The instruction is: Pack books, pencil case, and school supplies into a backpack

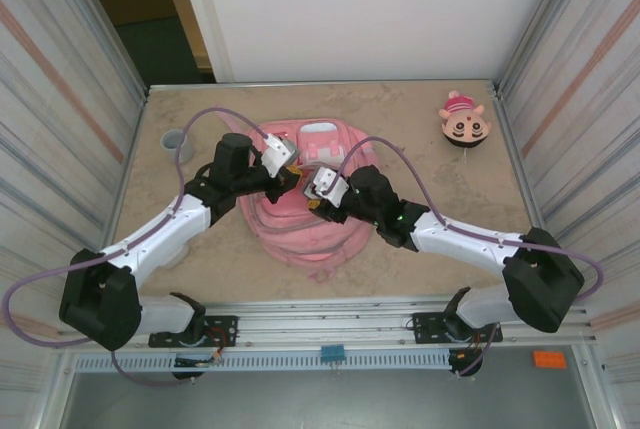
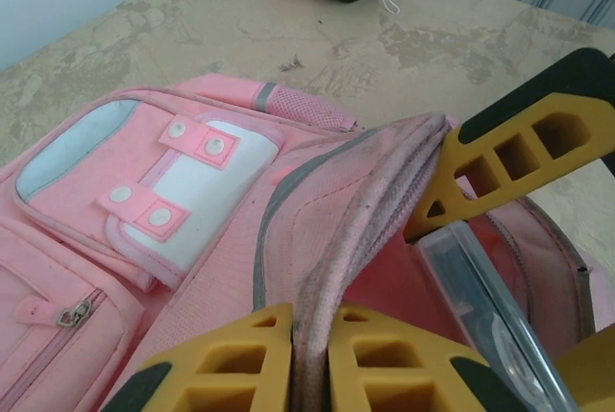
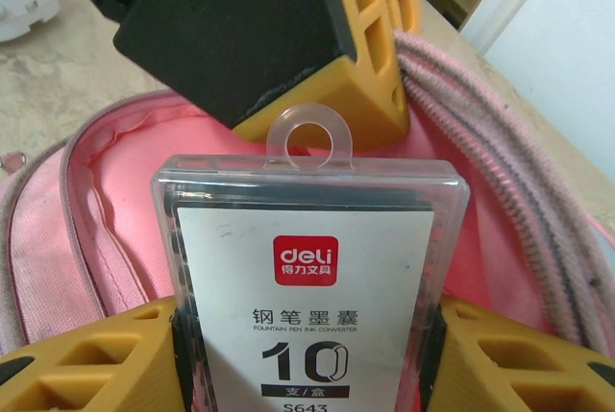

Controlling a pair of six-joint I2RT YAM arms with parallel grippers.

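Observation:
The pink backpack (image 1: pixel 300 237) lies in the middle of the table with its main opening held apart. My left gripper (image 2: pixel 309 316) is shut on the backpack's pink opening rim (image 2: pixel 370 201) and holds it up. My right gripper (image 3: pixel 306 314) is shut on the school supplies, a clear plastic box (image 3: pixel 307 268) of ink cartridges with a white "deli" label. The box stands just over the pink lining of the opening (image 3: pixel 96 201) and also shows edge-on as a clear box (image 2: pixel 480 287) in the left wrist view. The books and the pencil case are hidden.
A round cartoon-face toy (image 1: pixel 464 121) with a pink body lies at the back right. A small grey cup (image 1: pixel 173 139) stands at the back left. Striped side walls close the table in on both sides.

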